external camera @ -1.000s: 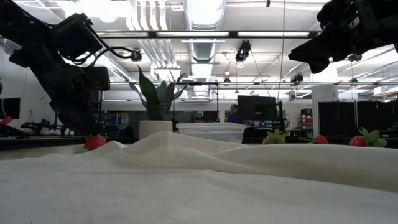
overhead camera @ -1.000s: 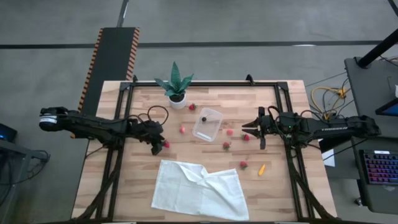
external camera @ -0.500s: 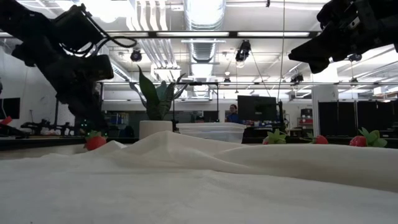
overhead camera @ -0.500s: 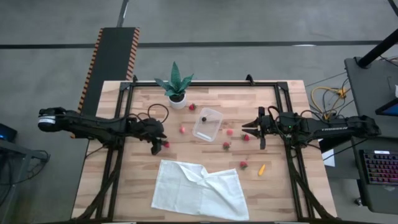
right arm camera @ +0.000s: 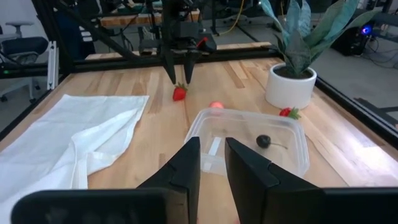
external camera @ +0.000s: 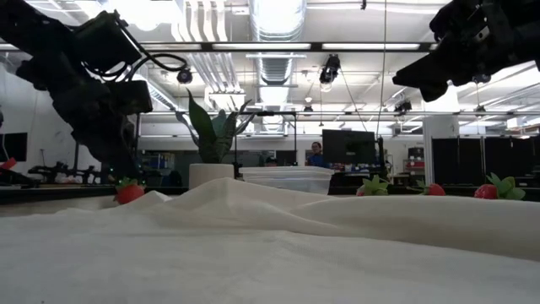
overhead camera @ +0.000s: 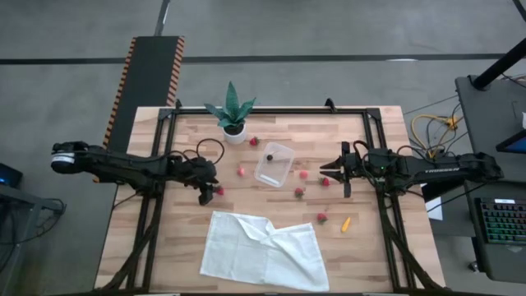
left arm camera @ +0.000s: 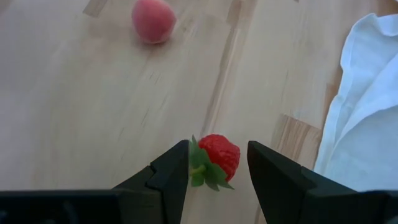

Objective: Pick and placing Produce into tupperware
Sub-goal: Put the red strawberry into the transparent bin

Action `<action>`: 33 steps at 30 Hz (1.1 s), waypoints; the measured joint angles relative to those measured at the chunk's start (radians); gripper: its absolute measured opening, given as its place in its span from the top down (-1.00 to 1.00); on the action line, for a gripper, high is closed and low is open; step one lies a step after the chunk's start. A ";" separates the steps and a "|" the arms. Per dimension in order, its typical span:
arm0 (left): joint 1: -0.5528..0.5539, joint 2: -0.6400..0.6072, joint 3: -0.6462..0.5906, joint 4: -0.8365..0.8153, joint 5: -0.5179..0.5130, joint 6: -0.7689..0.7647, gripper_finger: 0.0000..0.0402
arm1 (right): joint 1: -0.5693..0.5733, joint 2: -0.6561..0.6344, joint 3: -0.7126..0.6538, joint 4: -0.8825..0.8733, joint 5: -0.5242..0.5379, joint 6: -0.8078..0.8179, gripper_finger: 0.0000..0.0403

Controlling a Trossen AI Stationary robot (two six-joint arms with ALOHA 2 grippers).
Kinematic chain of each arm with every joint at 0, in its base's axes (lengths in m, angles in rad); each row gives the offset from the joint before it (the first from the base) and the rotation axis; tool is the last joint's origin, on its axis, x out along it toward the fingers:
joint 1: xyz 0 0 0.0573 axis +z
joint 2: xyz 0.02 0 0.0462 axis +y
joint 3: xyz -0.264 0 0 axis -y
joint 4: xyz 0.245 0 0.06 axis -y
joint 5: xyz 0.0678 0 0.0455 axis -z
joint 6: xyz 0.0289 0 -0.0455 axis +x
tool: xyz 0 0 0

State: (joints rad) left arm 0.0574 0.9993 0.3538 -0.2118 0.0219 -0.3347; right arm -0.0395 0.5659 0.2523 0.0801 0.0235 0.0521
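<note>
**Left gripper straddles a strawberry beside the cloth**

The tupperware sits near the middle of the table, with a dark berry inside it and no other produce visible in it. All places below are given from this container, as seen from overhead.

The left gripper is down at the table to the container's left, a little toward the cloth. Its fingers are spread, one on each side of a strawberry that lies on the wood; small gaps show on both sides, so the berry is not pinched. The cloth's edge lies just beside this berry. A pinkish fruit piece rests between the left gripper and the container.

The right gripper hangs above the table to the container's right, its fingers parted and empty.

More strawberries lie to the container's right, and one sits beside the plant behind it. An orange piece lies farther right, near the cloth's corner.
</note>
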 joint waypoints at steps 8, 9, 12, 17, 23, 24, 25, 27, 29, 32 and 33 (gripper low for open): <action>0.000 0.002 0.000 -0.009 0.001 -0.003 0.25 | 0.000 0.000 0.000 -0.001 0.000 0.000 0.63; 0.000 0.002 0.000 -0.009 0.001 -0.002 0.25 | 0.000 0.000 0.000 -0.001 0.000 0.000 0.63; 0.000 0.002 0.000 -0.009 0.002 -0.002 0.25 | 0.000 0.000 0.000 -0.001 0.000 0.000 0.65; 0.000 0.009 0.000 -0.016 0.002 -0.002 0.25 | 0.000 0.000 0.000 0.000 0.003 0.000 0.66; 0.000 0.022 0.000 -0.016 0.002 -0.002 0.25 | 0.000 0.000 0.000 0.002 0.003 -0.001 0.63; 0.000 0.022 0.000 -0.016 0.002 -0.002 0.25 | 0.000 0.000 0.000 0.002 0.003 -0.001 0.63; 0.000 0.022 0.000 -0.015 0.002 -0.002 0.25 | 0.000 0.000 0.000 0.003 0.003 -0.001 0.63; 0.000 0.022 0.000 -0.015 0.002 -0.002 0.25 | 0.000 0.000 0.000 0.004 0.003 -0.001 0.63; 0.000 0.021 0.000 -0.015 0.002 -0.002 0.25 | 0.000 0.000 0.000 0.004 0.003 -0.001 0.65; 0.000 0.021 0.000 -0.014 0.002 -0.002 0.25 | 0.000 0.000 0.000 0.004 0.002 -0.001 0.66; 0.000 0.021 0.000 -0.015 0.001 -0.002 0.25 | 0.000 0.000 0.000 0.004 0.002 -0.001 0.66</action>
State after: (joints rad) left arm 0.0574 1.0206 0.3542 -0.2264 0.0231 -0.3370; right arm -0.0395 0.5659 0.2523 0.0837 0.0257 0.0511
